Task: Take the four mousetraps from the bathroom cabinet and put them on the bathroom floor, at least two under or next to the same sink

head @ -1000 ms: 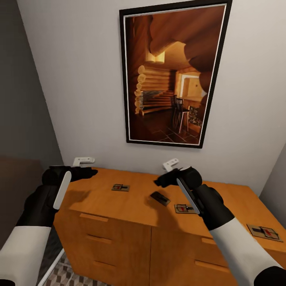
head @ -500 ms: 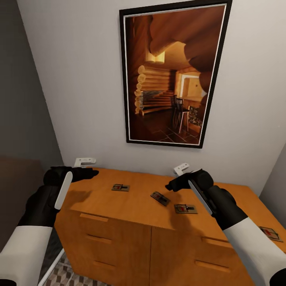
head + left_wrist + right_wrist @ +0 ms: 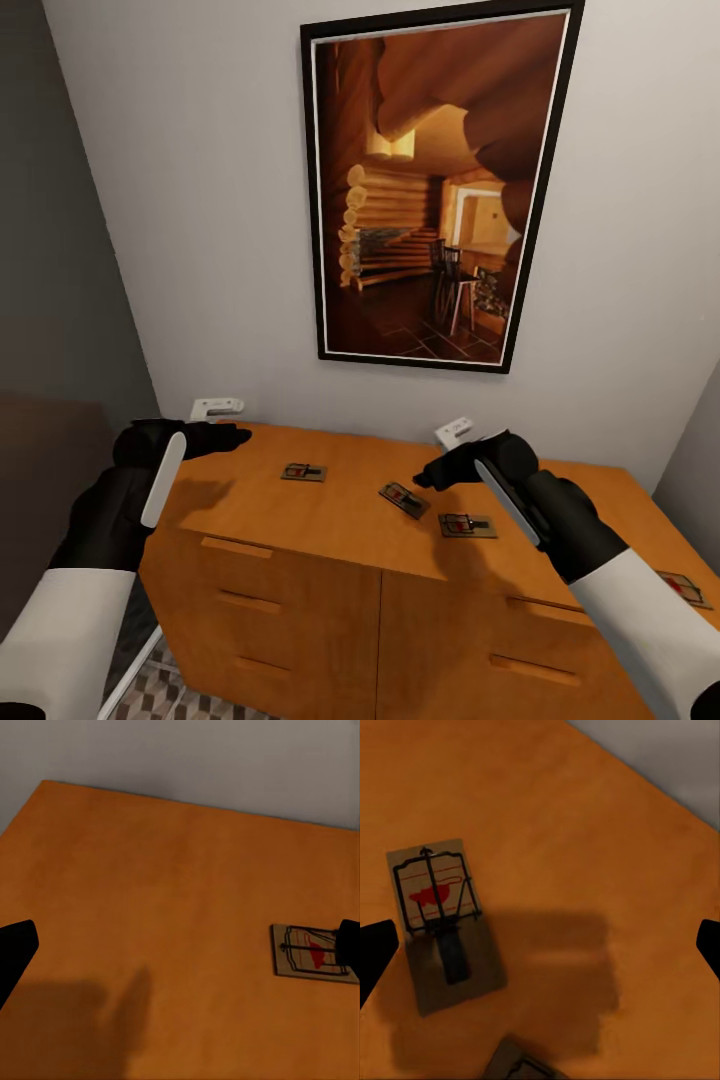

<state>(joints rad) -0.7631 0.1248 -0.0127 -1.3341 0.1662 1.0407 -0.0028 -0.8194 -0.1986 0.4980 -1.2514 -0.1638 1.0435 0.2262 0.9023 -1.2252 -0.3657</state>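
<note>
Picking up a mousetrap is the step in hand, I judge, and it should go slowly: bring the right gripper [image 3: 425, 477] straight down so that one finger comes on each long side of the board, then close gently, because the board is thin and flat and can slip on the cabinet [image 3: 330, 520].

Its fingers are wide apart and hold nothing. The nearest mousetrap [image 3: 441, 916] lies below them, closer to one fingertip, not touched. The left gripper [image 3: 232, 436] is also spread and empty; another mousetrap [image 3: 313, 953] lies just beside one of its fingertips [image 3: 349, 945].
</note>
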